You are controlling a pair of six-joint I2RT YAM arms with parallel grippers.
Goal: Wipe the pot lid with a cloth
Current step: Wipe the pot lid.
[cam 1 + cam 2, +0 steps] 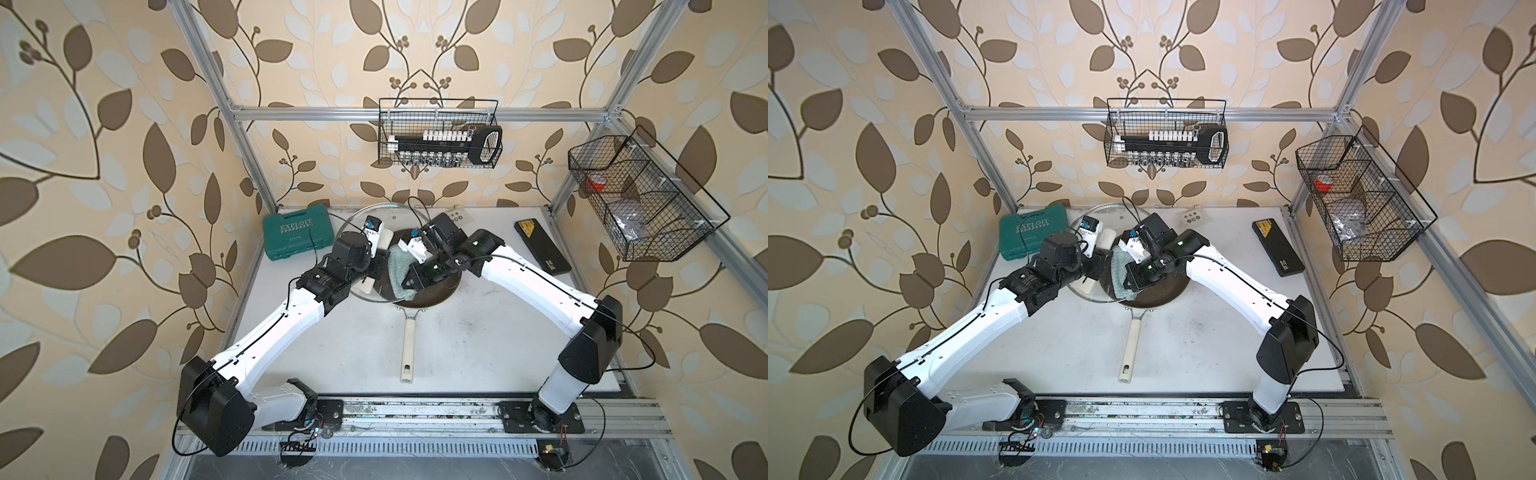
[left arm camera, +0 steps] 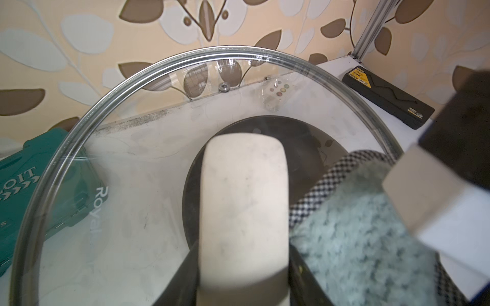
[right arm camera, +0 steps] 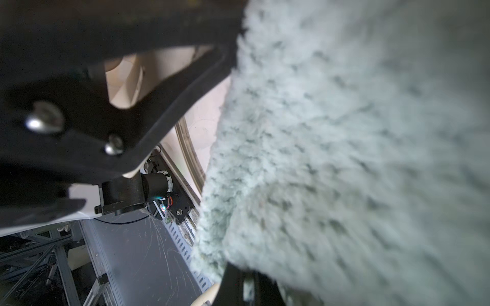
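Observation:
The pot lid (image 1: 360,212) (image 2: 132,159), clear glass with a metal rim, is held tilted on edge above the table's back middle. My left gripper (image 1: 376,266) (image 2: 244,291) is shut on its cream bar handle (image 2: 244,198), a dark finger on each side. The pale green-grey cloth (image 1: 399,270) (image 1: 1121,270) (image 3: 344,159) lies flat against the glass beside the handle. My right gripper (image 1: 409,282) (image 3: 249,288) is shut on the cloth's lower edge; fabric covers most of its fingers. In both top views the two wrists nearly meet over the lid.
A dark frying pan (image 1: 440,291) with a long cream handle (image 1: 408,349) sits under the lid. A green tool case (image 1: 297,235) lies back left, a black case (image 1: 540,247) back right, a button packet (image 1: 457,215) behind. Wire baskets (image 1: 438,133) (image 1: 640,199) hang on the walls.

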